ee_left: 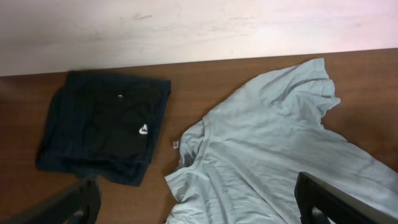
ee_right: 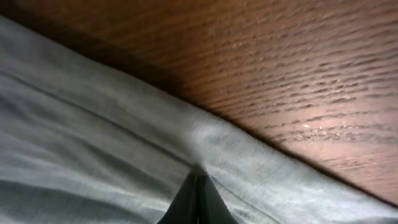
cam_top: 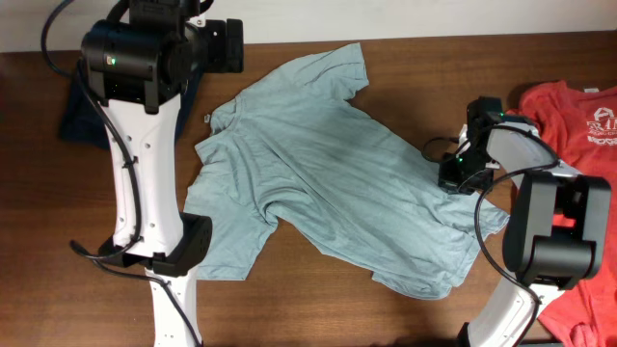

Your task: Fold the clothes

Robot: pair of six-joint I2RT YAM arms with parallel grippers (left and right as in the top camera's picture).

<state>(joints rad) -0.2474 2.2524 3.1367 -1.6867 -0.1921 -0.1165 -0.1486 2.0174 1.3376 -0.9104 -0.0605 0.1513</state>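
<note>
Blue-grey T-shirt (cam_top: 337, 164) hem in clenched right hand (ee_right: 198, 196); left hand (ee_left: 199, 206) wide open; red T-shirt (cam_top: 569, 116) print unreadable.

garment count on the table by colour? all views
pale blue-grey T-shirt: 1
red T-shirt: 1
dark navy folded garment: 1, looks like a single piece
Total: 3

Brown wooden table (cam_top: 318, 308) under pale blue-grey T-shirt (cam_top: 337, 183), red T-shirt (cam_top: 569, 108), folded navy garment (ee_left: 102, 127)
</note>
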